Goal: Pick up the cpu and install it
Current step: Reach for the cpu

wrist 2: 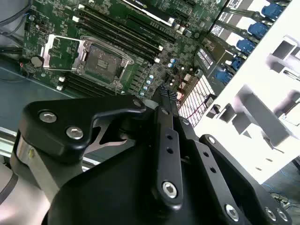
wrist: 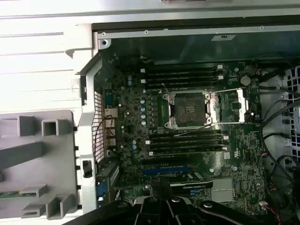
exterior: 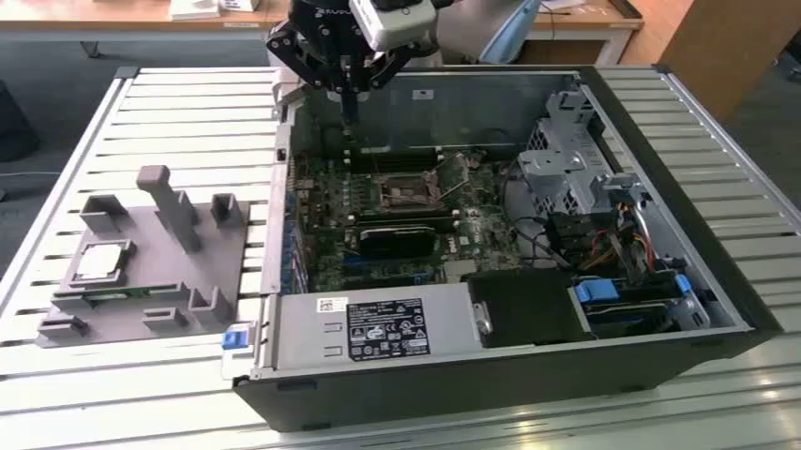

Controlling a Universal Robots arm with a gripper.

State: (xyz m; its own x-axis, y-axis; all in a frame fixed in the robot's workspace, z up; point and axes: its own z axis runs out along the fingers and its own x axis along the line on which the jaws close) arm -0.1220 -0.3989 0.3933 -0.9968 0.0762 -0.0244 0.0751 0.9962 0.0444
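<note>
The black gripper [exterior: 348, 120] hung over the open computer case [exterior: 501, 384], jaws pressed together; the silver-grey square cpu [exterior: 103, 261] lay on the grey fixture [exterior: 175, 272].

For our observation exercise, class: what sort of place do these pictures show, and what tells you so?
Probably a robotics lab for computer assembly: an open computer case on a slatted metal table, a gripper above its motherboard, and desks behind.
</note>
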